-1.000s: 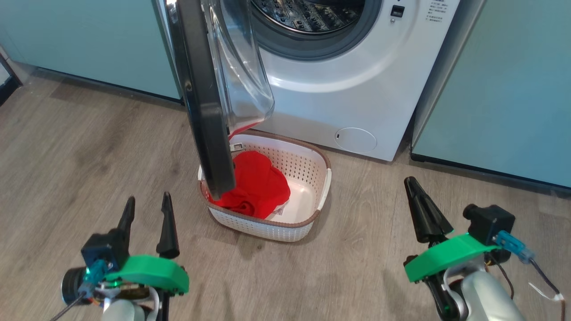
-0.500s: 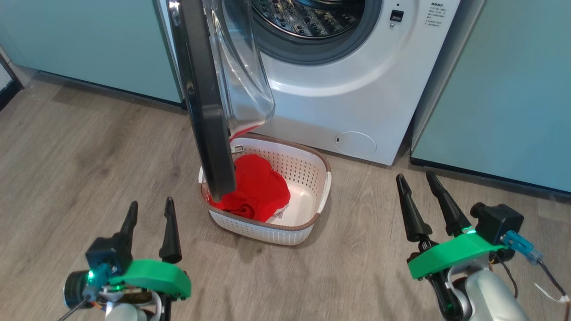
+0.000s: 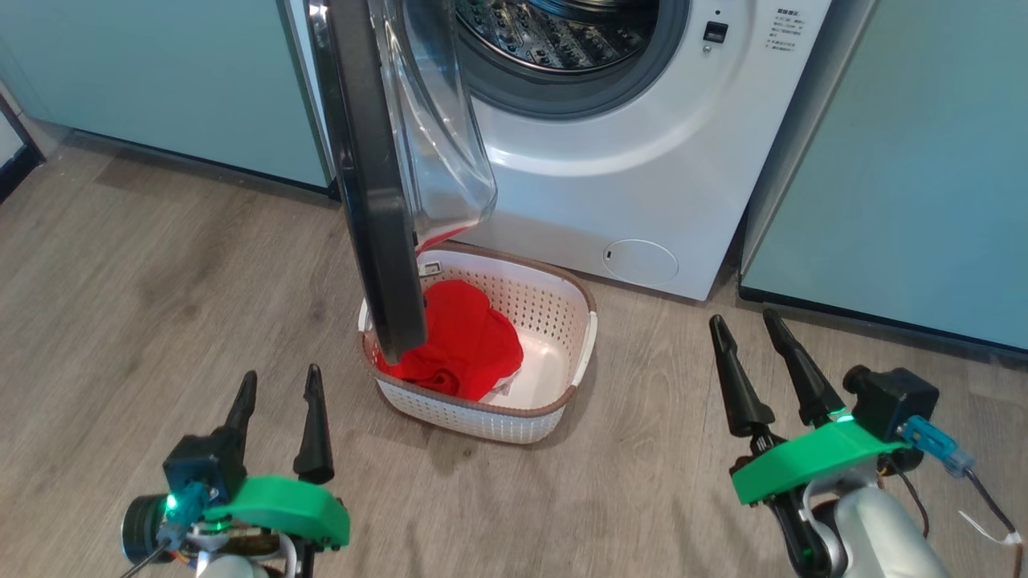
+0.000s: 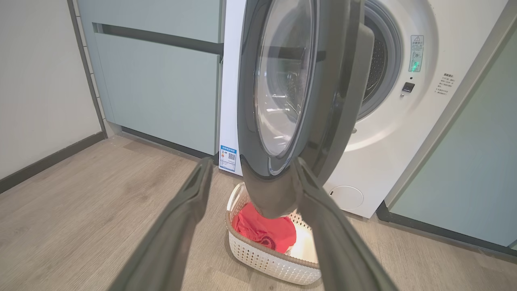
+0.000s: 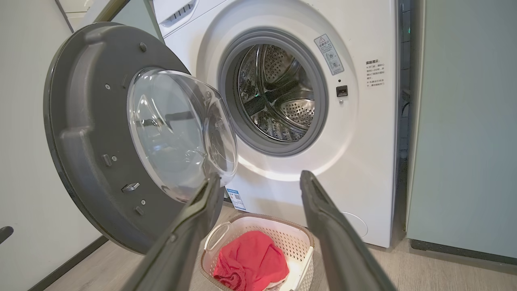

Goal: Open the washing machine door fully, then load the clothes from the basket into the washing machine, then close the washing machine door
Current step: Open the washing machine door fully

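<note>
The washing machine door [image 3: 371, 177] is standing open in the upper middle of the head view, edge-on to the camera. Its clear bowl is bulging toward the washing machine [image 3: 642, 177] at the upper right, and its lower end is hanging out over the left part of the basket [image 3: 589, 325]. The opening step is looking done or nearly so, though I cannot tell whether the door is sitting as wide as it can go. The clothes [image 3: 470, 341] are lying in the basket at the centre of the frame, on the wooden floor [image 3: 144, 265] just in front of the machine. The drum [image 3: 554, 32] is showing bare metal where visible. By my reading, loading and closing are both waiting to be done.

The left gripper [image 3: 280, 376] is hovering at the lower left, fingers spread apart and holding nothing, pointing up the frame toward the door's edge. The right gripper [image 3: 742, 319] is hovering at the lower right, fingers likewise parted and empty, angling up and left, well apart from the basket.
</note>
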